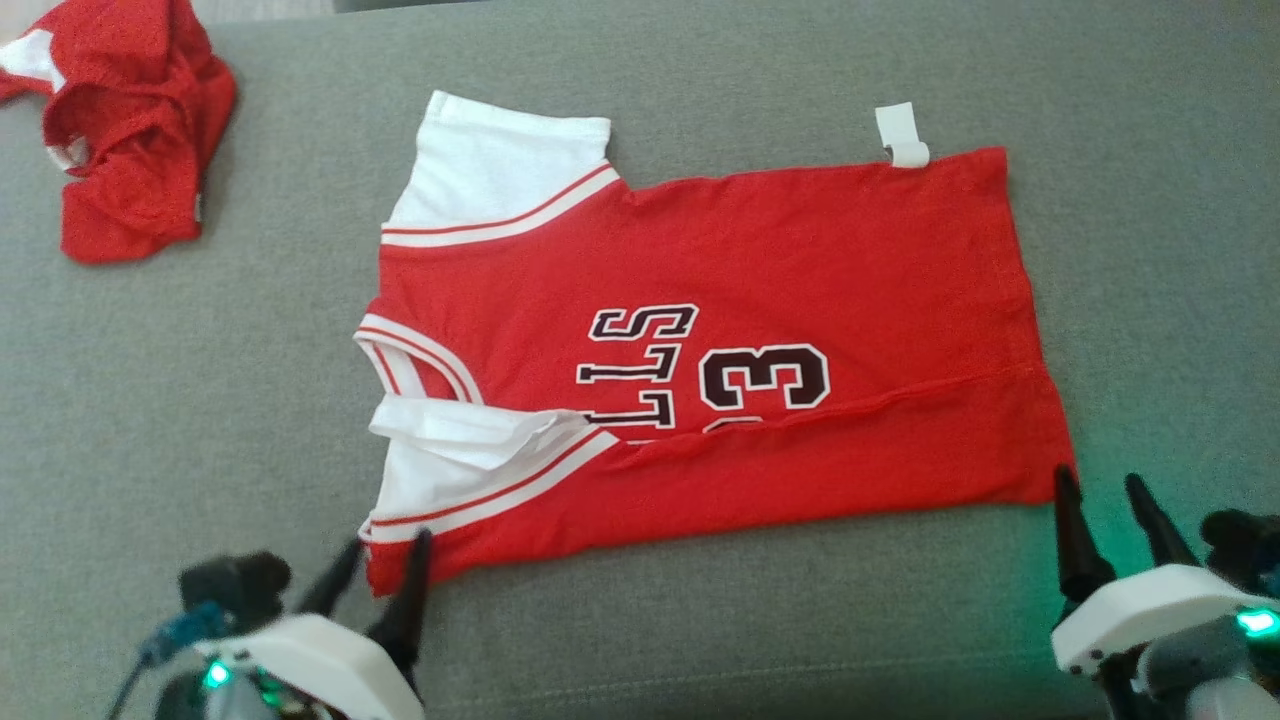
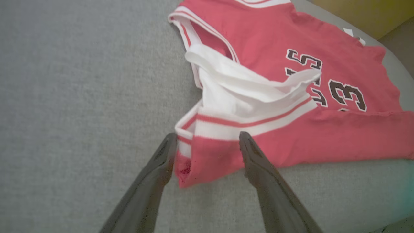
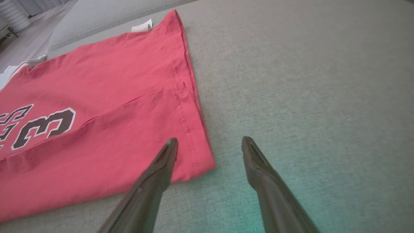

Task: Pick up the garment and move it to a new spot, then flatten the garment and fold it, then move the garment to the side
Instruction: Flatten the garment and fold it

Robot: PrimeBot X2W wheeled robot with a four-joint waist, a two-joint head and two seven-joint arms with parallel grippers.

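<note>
Well, overhead the jersey (image 1: 700,290) lies part-folded on the grey cushion (image 1: 200,400). Left wrist: my left claw (image 2: 207,135), spread and empty, straddles its shoulder corner, where the rumpled sleeve (image 2: 245,87) may bunch. Right wrist: my right claw (image 3: 209,139), spread too, could miss the hem corner (image 3: 197,161).

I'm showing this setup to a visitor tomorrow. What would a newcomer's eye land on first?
The red jersey with white sleeves and a black 3 lies spread sideways across the grey surface, its near edge folded over the lettering. A crumpled red garment sits at the far left. The left end effector and the right end effector stand open at its two near corners.
</note>
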